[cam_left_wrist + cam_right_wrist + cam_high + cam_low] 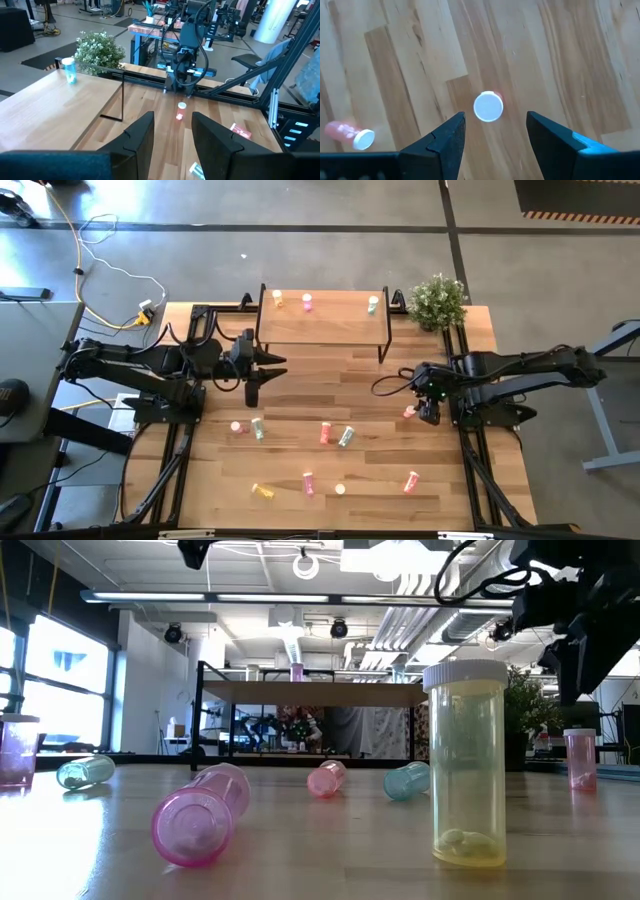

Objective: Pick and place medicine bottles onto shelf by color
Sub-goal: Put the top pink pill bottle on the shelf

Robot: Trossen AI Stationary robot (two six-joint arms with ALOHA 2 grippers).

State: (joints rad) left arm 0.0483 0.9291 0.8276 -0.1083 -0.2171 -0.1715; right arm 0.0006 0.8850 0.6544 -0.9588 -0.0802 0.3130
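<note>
three medicine bottles (306, 302) stand on the shelf (322, 330): a yellow one, a pink one and a pale green one (372, 304), spaced apart along its far edge. about nine are left on the bench (290, 450), most of them lying on their sides. the right hand (428, 414) hangs with fingers wide directly over an upright red bottle (488, 106), not yet touching it. the left hand (252, 392) waits empty beside the shelf, fingers narrowly apart. roughly a quarter looks done.
</note>
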